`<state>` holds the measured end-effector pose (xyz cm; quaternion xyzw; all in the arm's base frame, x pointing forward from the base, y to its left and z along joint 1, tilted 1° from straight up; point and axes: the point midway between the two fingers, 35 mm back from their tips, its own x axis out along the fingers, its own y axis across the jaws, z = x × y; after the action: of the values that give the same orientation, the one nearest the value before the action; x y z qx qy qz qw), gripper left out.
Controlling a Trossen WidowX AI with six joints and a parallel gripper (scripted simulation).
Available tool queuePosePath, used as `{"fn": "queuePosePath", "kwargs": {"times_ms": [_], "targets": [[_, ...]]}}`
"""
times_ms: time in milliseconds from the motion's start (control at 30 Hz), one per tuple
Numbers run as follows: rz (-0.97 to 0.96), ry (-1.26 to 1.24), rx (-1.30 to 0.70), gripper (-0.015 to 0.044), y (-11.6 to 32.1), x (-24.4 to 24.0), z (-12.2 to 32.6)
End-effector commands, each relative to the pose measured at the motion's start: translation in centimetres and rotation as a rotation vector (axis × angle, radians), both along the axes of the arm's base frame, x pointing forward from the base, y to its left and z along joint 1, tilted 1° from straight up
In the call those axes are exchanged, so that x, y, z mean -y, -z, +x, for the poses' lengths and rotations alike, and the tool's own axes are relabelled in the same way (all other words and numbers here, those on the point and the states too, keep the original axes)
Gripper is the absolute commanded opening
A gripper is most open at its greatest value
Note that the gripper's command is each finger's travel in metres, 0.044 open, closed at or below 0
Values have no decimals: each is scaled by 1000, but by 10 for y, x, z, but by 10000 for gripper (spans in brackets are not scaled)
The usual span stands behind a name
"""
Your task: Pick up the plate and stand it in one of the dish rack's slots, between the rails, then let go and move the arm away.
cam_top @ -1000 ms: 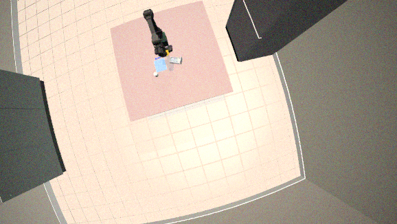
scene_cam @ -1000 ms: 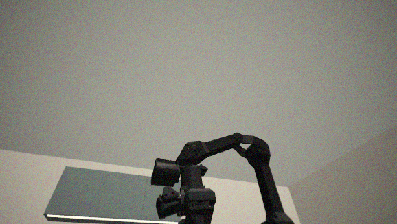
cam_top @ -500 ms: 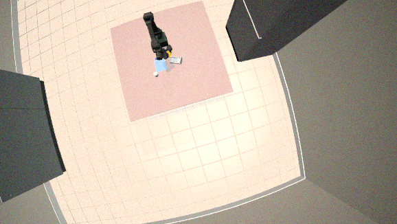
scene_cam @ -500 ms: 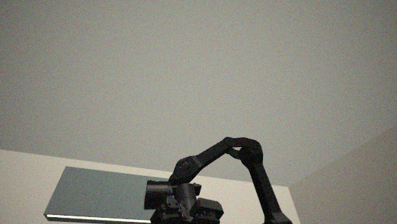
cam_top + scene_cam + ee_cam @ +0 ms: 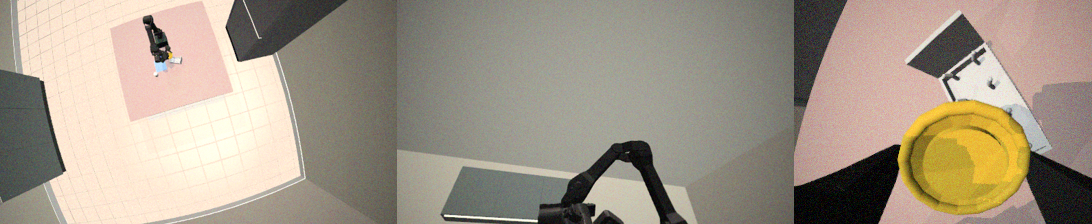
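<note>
Yellow plate (image 5: 170,55) (image 5: 965,157) gripped between two black fingers — the white rack (image 5: 176,60) (image 5: 996,92) lies beyond them, partly hidden behind the plate.

We see pale tiled floor (image 5: 220,137), pink mat (image 5: 192,82) (image 5: 869,100), grey walls (image 5: 350,113) (image 5: 589,86), dark cabinets (image 5: 24,134) (image 5: 271,27) on opposite sides.

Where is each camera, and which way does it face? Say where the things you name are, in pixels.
Top: high above, looking down; the arm (image 5: 150,36) (image 5: 603,161) shows from above.
Exterior: low, off to one side, looking mostly at wall; the arm's bent links show.
Wrist: at the gripper (image 5: 963,155), looking past its two dark fingers.
Shared: top and wrist both show the yellow plate (image 5: 170,55) (image 5: 966,160) and white rack (image 5: 176,60) (image 5: 981,85).
</note>
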<state>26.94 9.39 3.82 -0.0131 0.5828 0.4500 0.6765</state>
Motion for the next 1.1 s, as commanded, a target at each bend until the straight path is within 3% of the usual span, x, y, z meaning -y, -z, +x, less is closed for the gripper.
{"fn": "queuePosePath", "kwargs": {"times_ms": [0,1067], "targets": [[75,-65,49,0,10,0,-2],[543,-344,787,0,28,5,1]]}}
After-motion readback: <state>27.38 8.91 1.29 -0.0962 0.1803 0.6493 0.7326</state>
